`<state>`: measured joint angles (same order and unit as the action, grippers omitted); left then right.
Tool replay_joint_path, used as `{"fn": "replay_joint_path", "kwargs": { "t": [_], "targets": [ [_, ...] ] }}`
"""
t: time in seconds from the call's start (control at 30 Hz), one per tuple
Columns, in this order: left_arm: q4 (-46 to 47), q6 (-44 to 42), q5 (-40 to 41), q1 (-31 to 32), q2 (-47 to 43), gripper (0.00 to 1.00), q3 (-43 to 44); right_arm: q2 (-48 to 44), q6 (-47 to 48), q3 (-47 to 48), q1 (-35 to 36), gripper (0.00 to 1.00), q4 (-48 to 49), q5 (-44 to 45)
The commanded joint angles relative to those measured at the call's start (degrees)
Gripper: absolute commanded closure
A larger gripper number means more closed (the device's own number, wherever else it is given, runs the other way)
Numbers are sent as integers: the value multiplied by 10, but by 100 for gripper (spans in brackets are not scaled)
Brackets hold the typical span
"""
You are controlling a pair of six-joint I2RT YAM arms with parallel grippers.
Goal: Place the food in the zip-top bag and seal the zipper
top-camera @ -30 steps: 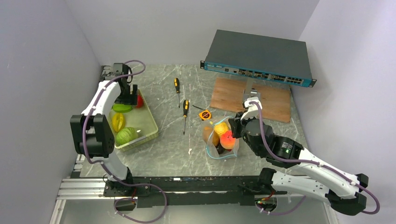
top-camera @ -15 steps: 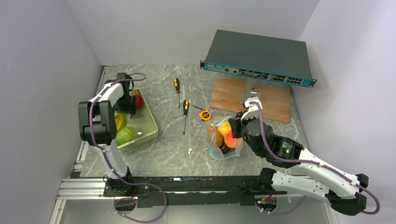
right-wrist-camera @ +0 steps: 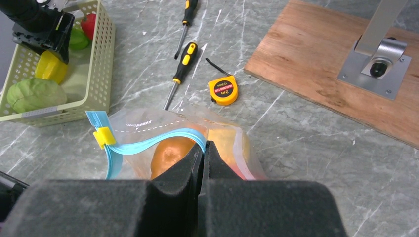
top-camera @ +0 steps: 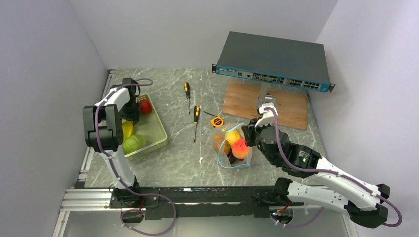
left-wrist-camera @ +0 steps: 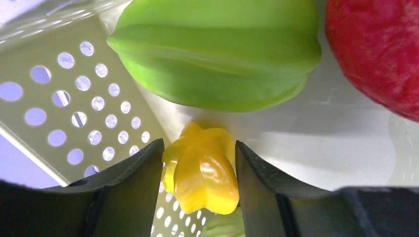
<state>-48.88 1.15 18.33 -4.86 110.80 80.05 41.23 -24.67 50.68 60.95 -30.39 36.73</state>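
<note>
The clear zip-top bag (top-camera: 232,148) stands right of centre with orange, yellow and red fruits inside. My right gripper (right-wrist-camera: 203,145) is shut on its mouth edge at the teal zipper (right-wrist-camera: 153,143), which hangs open in a loop with a yellow slider (right-wrist-camera: 101,137). My left gripper (left-wrist-camera: 198,145) is down in the pale green tray (top-camera: 158,129). Its fingers press both sides of a yellow fruit (left-wrist-camera: 200,173). A green star fruit (left-wrist-camera: 217,54) and a red fruit (left-wrist-camera: 380,49) lie just beyond. A round green fruit (top-camera: 133,144) sits at the tray's near end.
Two screwdrivers (top-camera: 187,91) (top-camera: 196,116) and a yellow tape measure (top-camera: 217,121) lie between tray and bag. A wooden board (top-camera: 264,104) with a metal post and a network switch (top-camera: 274,61) are at the back right. Walls stand close on both sides.
My left arm has folded down and brought its gripper lower into the tray over the yellow fruit. The bag in my right gripper is in about the same place as before.
</note>
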Motion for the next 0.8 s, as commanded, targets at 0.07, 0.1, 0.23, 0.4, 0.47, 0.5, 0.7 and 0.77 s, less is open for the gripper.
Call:
{"fn": "replay_joint_path", "kwargs": {
  "t": [0.07, 0.1, 0.23, 0.4, 0.47, 0.5, 0.7, 0.77],
  "targets": [
    [0, 0, 5, 1, -15, 53, 8, -14, -7, 3, 3, 100, 16, -3],
    [0, 0, 3, 1, -19, 56, 6, -13, -8, 3, 1, 100, 17, -3],
    [3, 3, -1, 5, -45, 63, -5, -12, -8, 2, 3, 100, 18, -6],
    [3, 13, 3, 30, -91, 65, -19, -12, -7, 2, 3, 100, 18, -5],
    [3, 18, 3, 44, -113, 65, -27, -14, -4, -3, 3, 100, 24, -5],
    [0, 20, 7, 57, -123, 65, -30, -15, -1, -5, 2, 100, 28, -5],
    [-35, 28, 17, 88, -209, 66, -25, 4, 10, 8, 2, 100, 31, -8],
    [-42, 31, -19, 91, -250, 66, -25, 6, 12, 9, 2, 100, 33, -9]
  ]
}}
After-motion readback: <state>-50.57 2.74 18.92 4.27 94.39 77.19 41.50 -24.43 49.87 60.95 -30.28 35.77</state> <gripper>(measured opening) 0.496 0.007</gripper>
